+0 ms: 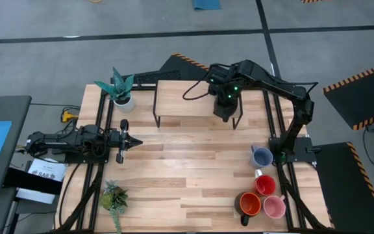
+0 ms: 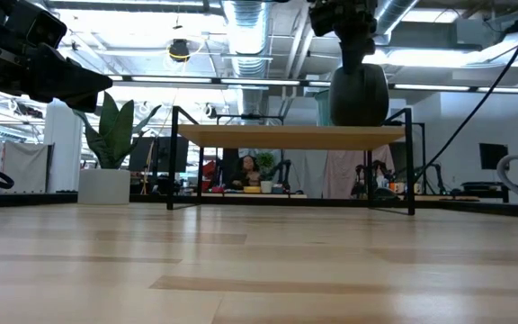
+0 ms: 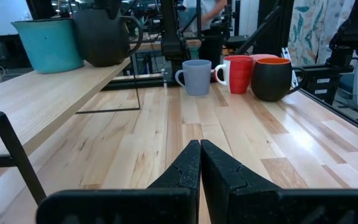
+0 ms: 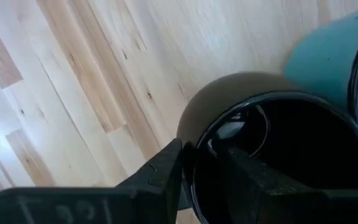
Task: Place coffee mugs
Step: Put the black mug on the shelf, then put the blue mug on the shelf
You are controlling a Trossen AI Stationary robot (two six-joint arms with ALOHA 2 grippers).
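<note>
A black mug (image 4: 266,143) stands upright on the far right end of a low wooden shelf (image 1: 187,97), close beside a teal mug (image 4: 328,56). My right gripper (image 4: 204,171) points down over the black mug and is open. One finger is inside the rim and one outside, with a narrow gap showing. A grey-blue mug (image 1: 261,156), a red mug (image 1: 265,184), a pink mug (image 1: 274,207) and a dark mug with an orange inside (image 1: 249,204) stand on the table at the near right. My left gripper (image 1: 130,140) waits shut at the table's left.
The shelf stands on thin black legs (image 1: 156,114) over the table's far half. A white pot with a green plant (image 1: 123,99) is at the far left, and a small green plant (image 1: 113,197) is at the near left. Bare wood lies in the middle of the table.
</note>
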